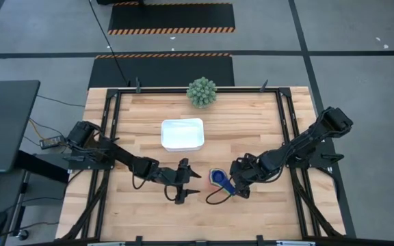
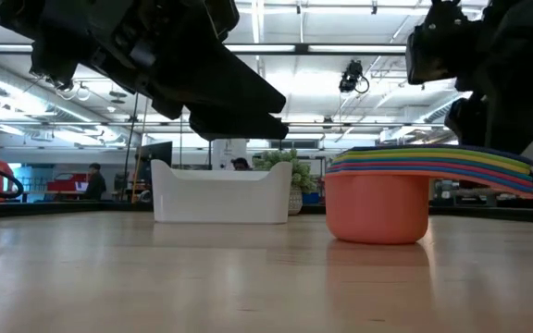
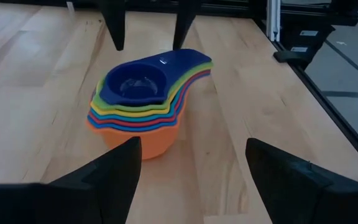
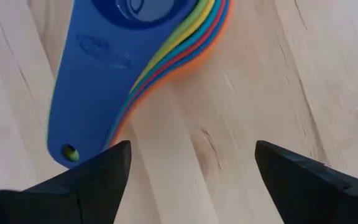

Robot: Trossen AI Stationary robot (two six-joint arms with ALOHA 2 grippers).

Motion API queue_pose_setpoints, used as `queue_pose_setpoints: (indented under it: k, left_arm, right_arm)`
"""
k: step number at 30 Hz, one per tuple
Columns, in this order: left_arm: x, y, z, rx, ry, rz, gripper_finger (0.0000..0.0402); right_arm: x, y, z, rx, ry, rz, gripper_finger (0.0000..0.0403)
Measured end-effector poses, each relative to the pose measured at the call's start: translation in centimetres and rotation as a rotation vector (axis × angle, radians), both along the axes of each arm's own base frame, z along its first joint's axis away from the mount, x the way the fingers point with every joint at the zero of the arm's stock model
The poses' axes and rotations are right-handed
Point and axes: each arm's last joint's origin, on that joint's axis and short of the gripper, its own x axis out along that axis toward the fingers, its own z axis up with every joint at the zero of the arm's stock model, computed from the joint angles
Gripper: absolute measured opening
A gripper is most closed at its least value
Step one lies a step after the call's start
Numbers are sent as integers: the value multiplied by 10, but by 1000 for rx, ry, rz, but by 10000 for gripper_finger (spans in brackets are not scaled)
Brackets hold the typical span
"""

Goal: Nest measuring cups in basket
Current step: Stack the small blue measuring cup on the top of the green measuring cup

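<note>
The measuring cups [image 1: 217,178] stand already nested in one stack on the bare wooden table [image 1: 252,123], orange at the bottom and dark blue on top, with their handles fanned together. From the table's centre in the overhead view the stack lies at about five o'clock, near the front half of the board. The basket [image 1: 182,134], a white shallow tub, sits well apart from it, at roughly eleven o'clock from the stack, and looks empty. A green spiky ball plant [image 1: 202,91] stands beyond the basket at twelve o'clock.

The nesting itself therefore appears done; what is left, as I judge it, is to carry the whole stack into the basket.

The right gripper [image 4: 188,165] hangs just over the handles' end, its fingers spread wide and holding nothing. The left gripper [image 3: 194,168] hovers at nine o'clock from the stack, near but not touching, fingers likewise wide apart and empty, pointed towards the cups.
</note>
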Motion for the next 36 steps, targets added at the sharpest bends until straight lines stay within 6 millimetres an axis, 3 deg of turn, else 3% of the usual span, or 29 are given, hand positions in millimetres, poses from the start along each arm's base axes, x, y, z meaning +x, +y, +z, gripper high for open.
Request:
queue_pose_setpoints:
  k: [22,26,30,36]
  left_arm:
    - [0,0,0,3,-2,-1,292]
    - [0,0,0,11,-3,-5,292]
    - [-1,0,2,33,-7,-10,292]
    - [5,-3,0,9,-2,-8,292]
  right_arm:
    - [5,4,3,83,-59,-140,350]
    - [-2,0,0,38,18,-147,350]
    - [-5,2,12,5,76,-155,350]
    - [1,22,37,-39,-45,-94,350]
